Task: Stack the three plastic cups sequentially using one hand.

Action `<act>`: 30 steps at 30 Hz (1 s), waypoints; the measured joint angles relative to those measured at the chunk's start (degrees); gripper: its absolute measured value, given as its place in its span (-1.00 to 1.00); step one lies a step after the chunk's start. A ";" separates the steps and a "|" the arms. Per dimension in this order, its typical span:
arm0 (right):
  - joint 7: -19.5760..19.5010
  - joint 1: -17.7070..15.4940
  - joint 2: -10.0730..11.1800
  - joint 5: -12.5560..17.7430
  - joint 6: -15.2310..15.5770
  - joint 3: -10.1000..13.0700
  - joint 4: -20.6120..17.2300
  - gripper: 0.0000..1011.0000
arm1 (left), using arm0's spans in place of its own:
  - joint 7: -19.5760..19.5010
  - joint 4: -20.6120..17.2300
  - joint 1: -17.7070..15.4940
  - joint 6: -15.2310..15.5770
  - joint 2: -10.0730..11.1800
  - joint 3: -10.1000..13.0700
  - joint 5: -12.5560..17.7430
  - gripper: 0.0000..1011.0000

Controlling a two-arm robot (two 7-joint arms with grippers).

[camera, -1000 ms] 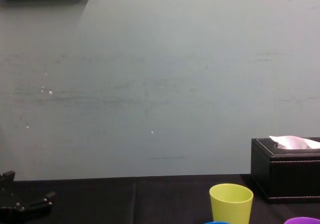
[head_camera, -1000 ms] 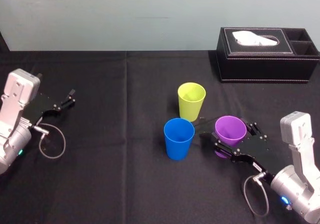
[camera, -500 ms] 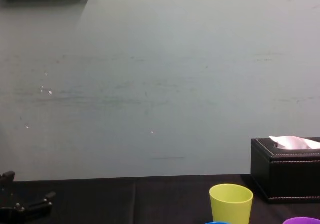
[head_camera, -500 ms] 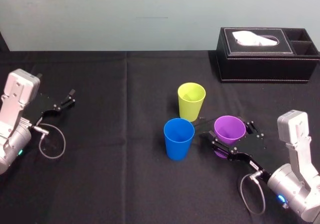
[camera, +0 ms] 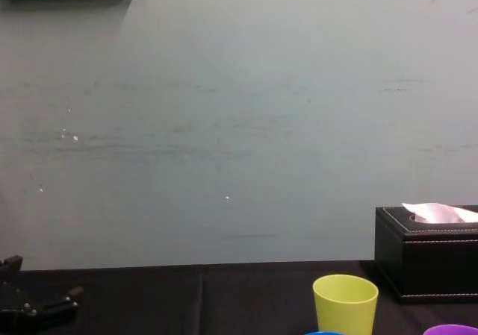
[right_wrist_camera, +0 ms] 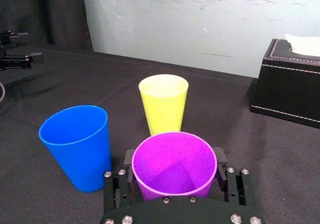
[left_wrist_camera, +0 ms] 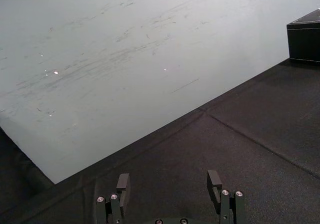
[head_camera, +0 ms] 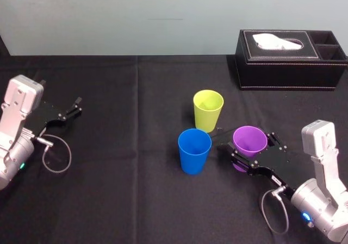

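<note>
The purple cup stands upright on the black table, near the right side, its mouth open upward. The right pincer is closing on it but does not grip it yet: one jaw stands on each side of the cup's wall just below the rim (the right wrist view shows the purple cup between both jaws). The silver right arm reaches in from the near right corner, a cable looping beneath it.

Just left of the purple cup, apart from it, stands the blue cup, also upright. Beyond these two, a little farther from the robot, is the yellow-green cup, upright and touching neither. The three form a close triangle near the table's middle.

At the far right sits a black tissue box with white tissue showing at its top, well apart from the cups.

The left pincer is held still above the table's left side, jaws spread wide and empty, far from the cups.
</note>
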 joint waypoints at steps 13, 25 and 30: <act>-0.02 -0.03 0.06 0.06 0.00 -0.04 -0.06 0.52 | 0.00 0.00 0.00 0.00 0.00 0.00 0.00 1.00; 1.43 1.43 0.51 -0.35 3.40 2.33 -4.11 0.50 | 0.00 0.00 0.00 0.00 0.00 0.00 0.00 1.00; 3.05 3.94 1.08 -0.26 5.71 2.39 -5.14 0.50 | 0.00 0.00 0.00 0.00 0.00 0.00 0.00 1.00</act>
